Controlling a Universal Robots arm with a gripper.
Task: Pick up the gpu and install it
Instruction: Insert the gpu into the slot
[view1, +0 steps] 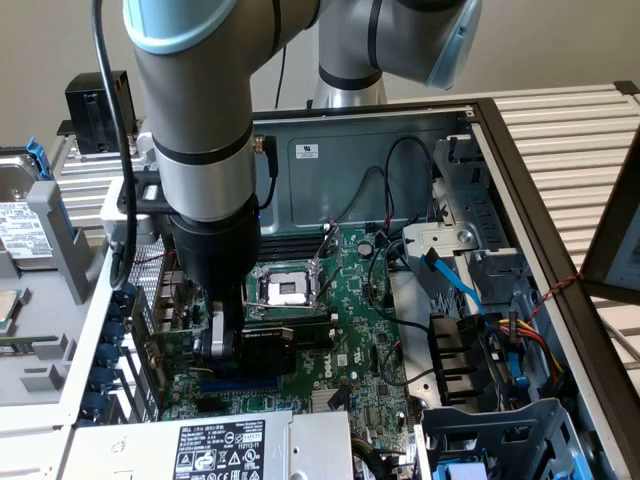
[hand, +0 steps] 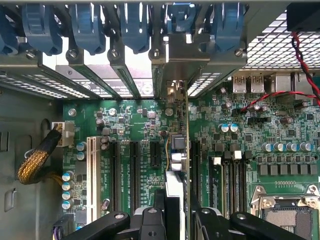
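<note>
Gripper (view1: 228, 345) points straight down, clamping gpu (view1: 268, 350) upright over motherboard (view1: 362, 335).

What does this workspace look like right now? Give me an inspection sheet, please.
Surface: large green motherboard inside an open grey metal computer case.
Job's things: small green expansion card with black shroud, on edge above the motherboard's slots; whether it is seated cannot be told.
Clutter: silver hard drive at the exterior view's left.
Gripper: gripper shut on that card.
Cables: light blue flat cable; red-and-black twisted wires; braided yellow-black bundle.
Surroundings: white slatted tabletop.
</note>
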